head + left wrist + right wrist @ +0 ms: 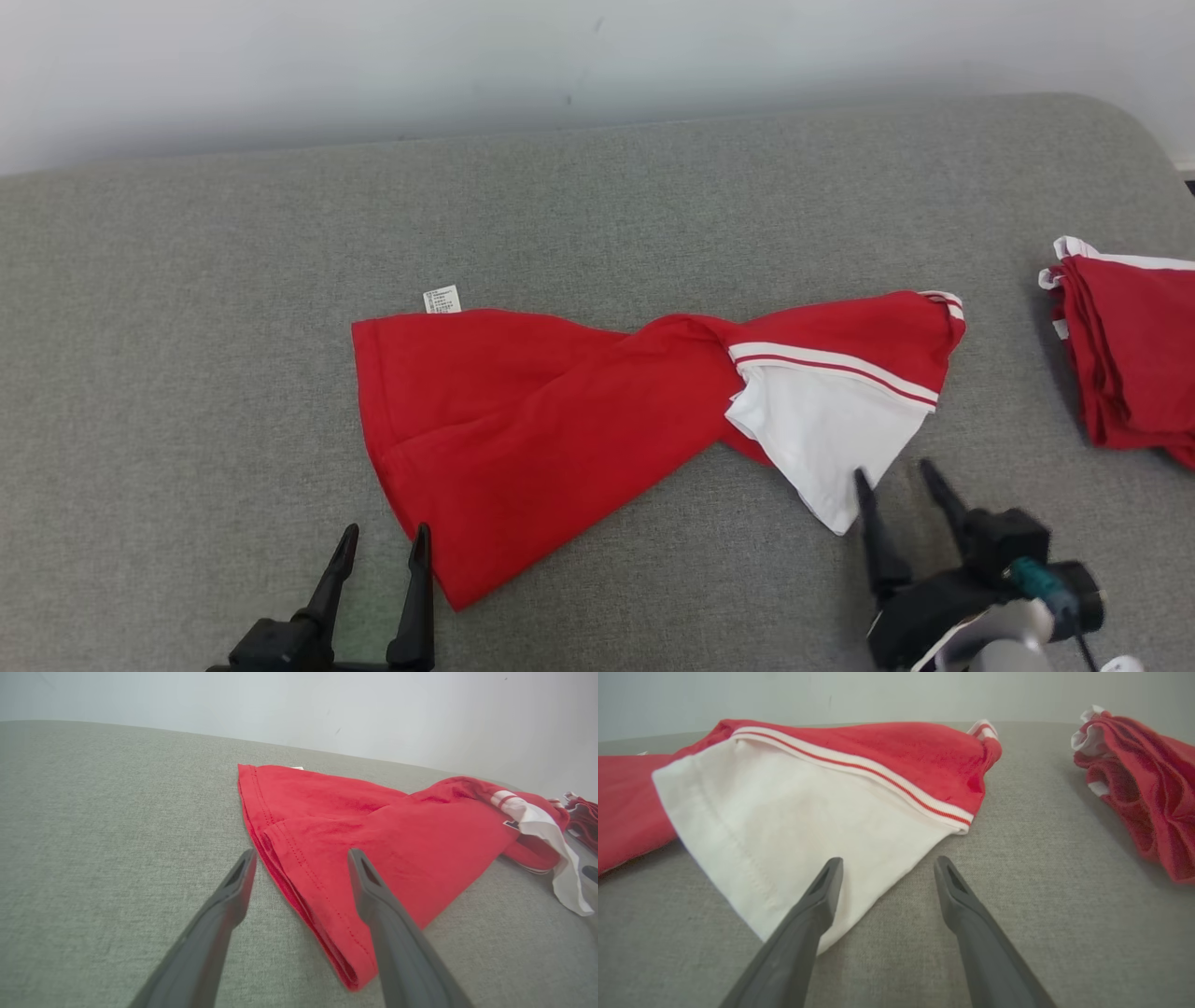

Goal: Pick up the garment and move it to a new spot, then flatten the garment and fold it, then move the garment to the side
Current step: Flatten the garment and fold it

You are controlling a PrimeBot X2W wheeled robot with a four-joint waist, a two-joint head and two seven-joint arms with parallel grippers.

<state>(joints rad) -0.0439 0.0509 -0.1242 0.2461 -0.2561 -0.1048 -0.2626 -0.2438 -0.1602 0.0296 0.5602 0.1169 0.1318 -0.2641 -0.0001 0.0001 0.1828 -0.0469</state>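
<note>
The garment (pixel 560 411) is a red shirt with a white sleeve and striped trim, lying twisted across the grey surface (pixel 187 327). Its red hem end (pixel 327 830) lies at the left and its white sleeve (pixel 794 826) at the right. A small white label (pixel 442 300) sticks out at the top left. My left gripper (pixel 385 541) is open at the hem's lower corner, its fingers (pixel 373 896) straddling the hem edge. My right gripper (pixel 894 478) is open at the sleeve's lower edge, nothing between its fingers (pixel 822 891).
A folded pile of red and white garments (pixel 1130 355) lies at the right edge, also seen as a red pile (pixel 1139 774) in the right wrist view. A pale wall (pixel 560 56) runs behind the surface.
</note>
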